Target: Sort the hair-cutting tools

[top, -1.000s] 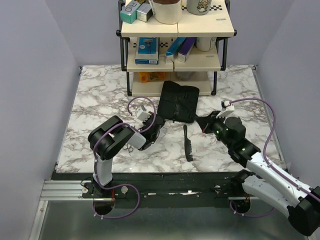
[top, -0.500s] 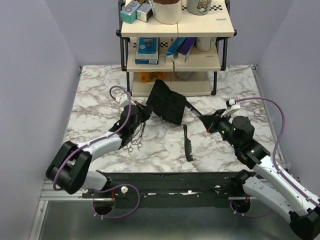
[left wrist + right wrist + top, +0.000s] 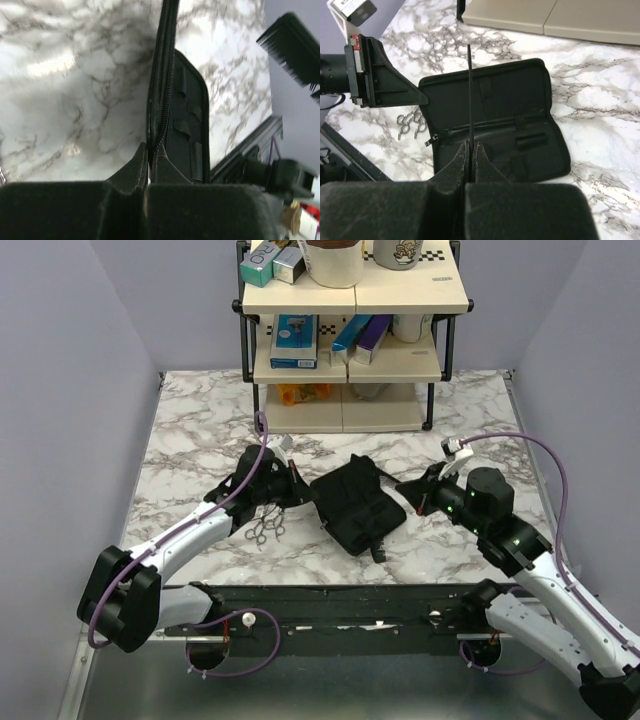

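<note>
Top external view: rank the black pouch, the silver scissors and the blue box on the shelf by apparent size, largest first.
1. Black pouch, held open.
2. Blue box.
3. Silver scissors, thin and clearly smallest.

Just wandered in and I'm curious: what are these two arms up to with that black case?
The left gripper pinches the zipper edge of the black pouch, which it holds open above the marble table. The right gripper holds a slim black comb near it. Silver scissors lie beside the pouch, untouched.
</note>
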Controlling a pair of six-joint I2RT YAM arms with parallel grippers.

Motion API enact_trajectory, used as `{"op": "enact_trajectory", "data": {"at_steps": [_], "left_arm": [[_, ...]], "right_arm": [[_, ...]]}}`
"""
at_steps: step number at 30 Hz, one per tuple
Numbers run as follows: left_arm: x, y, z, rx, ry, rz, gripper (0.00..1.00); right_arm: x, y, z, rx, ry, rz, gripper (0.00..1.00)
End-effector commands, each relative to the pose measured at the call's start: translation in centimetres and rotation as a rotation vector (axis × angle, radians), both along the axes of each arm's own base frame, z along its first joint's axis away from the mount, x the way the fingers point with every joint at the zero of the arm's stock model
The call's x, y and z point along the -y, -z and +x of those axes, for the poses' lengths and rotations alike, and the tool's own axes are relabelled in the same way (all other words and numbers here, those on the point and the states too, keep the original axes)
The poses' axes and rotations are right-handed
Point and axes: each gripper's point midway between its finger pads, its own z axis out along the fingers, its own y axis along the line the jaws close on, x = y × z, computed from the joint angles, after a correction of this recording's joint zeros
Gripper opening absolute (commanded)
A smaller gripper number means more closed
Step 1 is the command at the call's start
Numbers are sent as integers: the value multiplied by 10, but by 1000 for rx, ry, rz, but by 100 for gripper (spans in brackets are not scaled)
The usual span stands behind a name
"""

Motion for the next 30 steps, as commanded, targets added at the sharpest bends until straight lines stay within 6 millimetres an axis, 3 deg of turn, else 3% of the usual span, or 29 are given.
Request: {"op": "enact_trajectory", "data": {"at_steps": [1,6,10,17,24,30], "left_arm": [[3,-4,-36,-29,202,17,0],[-6,22,-41,-91,207,107,0],[-21,47,-23,-118,112,226,0],[-34,85,1,-173,11,414,0],[-36,108,21,-178,-27,536,0],[-37,112,28,-164,-35,585,0]], "right_arm": [[-1,4,-16,-28,-69,-32,0],[7,23,-15,-89,-40,-105,0],[12,37,-6,-131,7,-144,1],[3,67,3,-238,0,-190,0],[6,76,10,-277,-4,-225,1],[7,83,28,-337,-37,-208,0]]}}
